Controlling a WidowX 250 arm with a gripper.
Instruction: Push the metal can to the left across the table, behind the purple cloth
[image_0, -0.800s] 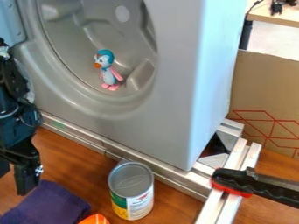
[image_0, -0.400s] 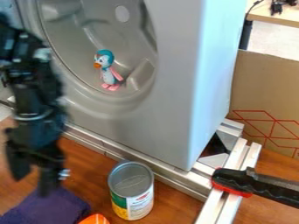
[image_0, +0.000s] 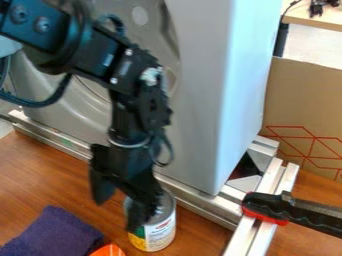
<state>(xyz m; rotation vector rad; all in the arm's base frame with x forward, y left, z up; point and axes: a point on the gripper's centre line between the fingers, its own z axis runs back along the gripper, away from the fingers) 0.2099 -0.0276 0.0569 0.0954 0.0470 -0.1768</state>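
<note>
camera view: brown wooden surface (image_0: 200, 230), cardboard (image_0: 307, 100) behind, pale floor (image_0: 317, 45)

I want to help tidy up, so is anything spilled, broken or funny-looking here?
Nothing stands out as odd: I see no spill or break. The can stands upright, partly hidden behind the gripper. The purple cloth lies at a slant on the wooden table, but that isn't strange.
</note>
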